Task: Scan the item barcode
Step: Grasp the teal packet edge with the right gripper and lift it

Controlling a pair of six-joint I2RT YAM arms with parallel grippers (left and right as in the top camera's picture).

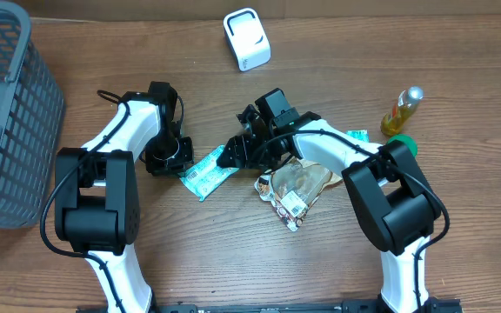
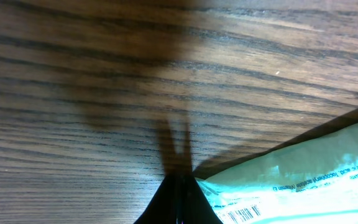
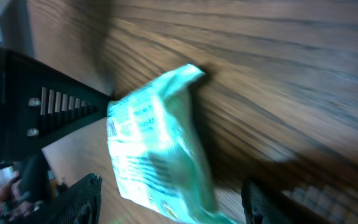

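Note:
A mint-green packet (image 1: 205, 174) lies on the wooden table between my two grippers, its printed side with a barcode up. My left gripper (image 1: 170, 158) sits at the packet's left end. In the left wrist view its fingers (image 2: 179, 202) are shut, and the packet (image 2: 291, 180) and its barcode lie against their right side; I cannot tell whether its edge is pinched. My right gripper (image 1: 231, 156) is at the packet's right end. It is open, with the blurred, tilted packet (image 3: 154, 149) between its two fingers (image 3: 73, 202). A white scanner (image 1: 246, 39) stands at the back.
A grey mesh basket (image 1: 7, 113) fills the left edge. A brown snack packet (image 1: 298, 187) lies just right of the right gripper. A yellow bottle (image 1: 404, 109) and a green cap (image 1: 404, 143) are at the right.

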